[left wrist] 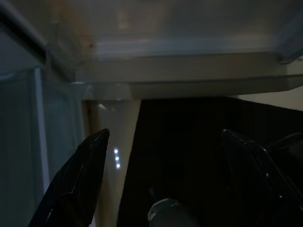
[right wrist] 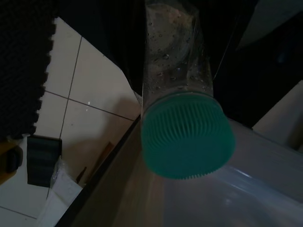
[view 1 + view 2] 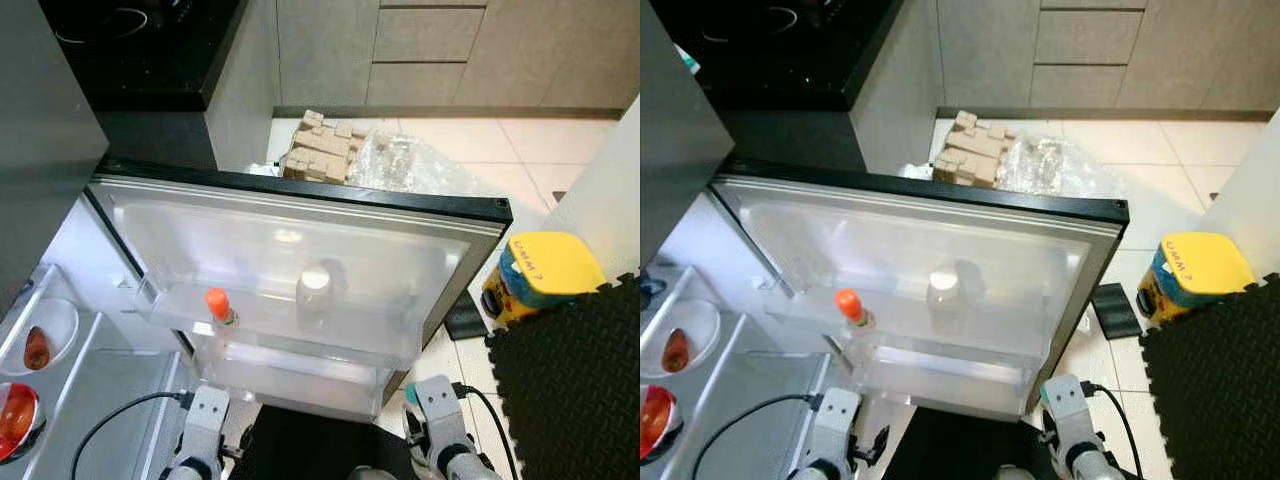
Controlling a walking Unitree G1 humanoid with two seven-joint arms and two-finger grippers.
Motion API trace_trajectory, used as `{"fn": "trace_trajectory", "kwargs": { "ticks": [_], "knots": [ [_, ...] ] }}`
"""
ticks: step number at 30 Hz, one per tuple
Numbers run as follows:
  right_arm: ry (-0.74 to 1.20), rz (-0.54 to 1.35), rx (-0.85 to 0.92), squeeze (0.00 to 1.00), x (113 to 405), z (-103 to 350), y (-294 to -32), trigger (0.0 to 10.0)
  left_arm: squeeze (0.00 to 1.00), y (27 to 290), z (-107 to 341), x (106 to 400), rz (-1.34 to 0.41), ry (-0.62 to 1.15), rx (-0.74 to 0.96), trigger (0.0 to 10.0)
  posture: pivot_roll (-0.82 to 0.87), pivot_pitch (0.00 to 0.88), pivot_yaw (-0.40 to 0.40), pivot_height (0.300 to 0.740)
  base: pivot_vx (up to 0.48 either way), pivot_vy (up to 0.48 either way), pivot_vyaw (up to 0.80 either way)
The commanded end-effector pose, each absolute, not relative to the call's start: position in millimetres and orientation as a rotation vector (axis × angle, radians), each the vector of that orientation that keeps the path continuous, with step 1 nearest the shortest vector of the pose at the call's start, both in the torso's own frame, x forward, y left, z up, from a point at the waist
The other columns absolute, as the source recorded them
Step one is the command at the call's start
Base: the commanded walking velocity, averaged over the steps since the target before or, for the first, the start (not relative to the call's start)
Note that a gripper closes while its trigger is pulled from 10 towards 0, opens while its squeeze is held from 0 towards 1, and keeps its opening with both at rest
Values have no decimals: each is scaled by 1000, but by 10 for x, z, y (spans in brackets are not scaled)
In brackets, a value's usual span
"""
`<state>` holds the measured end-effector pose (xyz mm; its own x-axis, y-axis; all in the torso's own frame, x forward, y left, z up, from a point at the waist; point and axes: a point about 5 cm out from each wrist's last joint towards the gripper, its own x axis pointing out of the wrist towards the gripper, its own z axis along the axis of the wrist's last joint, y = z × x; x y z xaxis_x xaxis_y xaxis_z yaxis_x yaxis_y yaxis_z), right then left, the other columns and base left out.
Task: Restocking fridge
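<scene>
Fridge door [image 3: 300, 250], grey-edged, swung open below the head camera; its clear upper bin [image 3: 280, 325] holds an orange-capped bottle [image 3: 218, 305] and a white-lidded jar [image 3: 314, 292]. Right wrist view: clear plastic bottle with teal ribbed cap [image 2: 187, 135], close before the camera by the door's edge; whether the right gripper's fingers grip it cannot be told. Left gripper [image 1: 175, 184]: fingers spread wide, empty, under the door.

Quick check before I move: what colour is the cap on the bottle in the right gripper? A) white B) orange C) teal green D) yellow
C: the right wrist view shows a clear bottle with a ribbed teal green cap; the orange cap and the white cap belong to bottles already standing in the fridge door shelf.
</scene>
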<state>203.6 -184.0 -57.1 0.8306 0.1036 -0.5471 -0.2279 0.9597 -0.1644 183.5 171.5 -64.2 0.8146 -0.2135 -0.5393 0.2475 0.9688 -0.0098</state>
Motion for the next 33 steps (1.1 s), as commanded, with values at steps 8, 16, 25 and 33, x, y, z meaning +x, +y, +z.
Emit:
{"fn": "trace_trajectory", "kwargs": {
  "ticks": [8, 16, 25, 33],
  "knots": [
    [576, 202, -230, 0, 1970, -609, -1799, 10000, 0, 1780, -681, 1743, -222, 593, 49, 10000, -177, 133, 18, 740, 0, 0, 0],
    [578, 209, -236, 0, 1963, -612, -1799, 10000, 0, 1770, -675, 1732, -258, 586, 85, 10000, -177, 127, 17, 740, 0, -240, 0],
    [579, 213, -241, 0, 1950, -617, -1799, 10000, 0, 1776, -690, 1711, -231, 594, 51, 10000, -181, 121, 17, 740, 0, -160, 0],
    [577, 218, -246, 0, 1955, -614, -1798, 10000, 0, 1816, -710, 1703, -220, 619, 47, 10000, -181, 120, 16, 740, 0, 0, 0]
  ]
}}
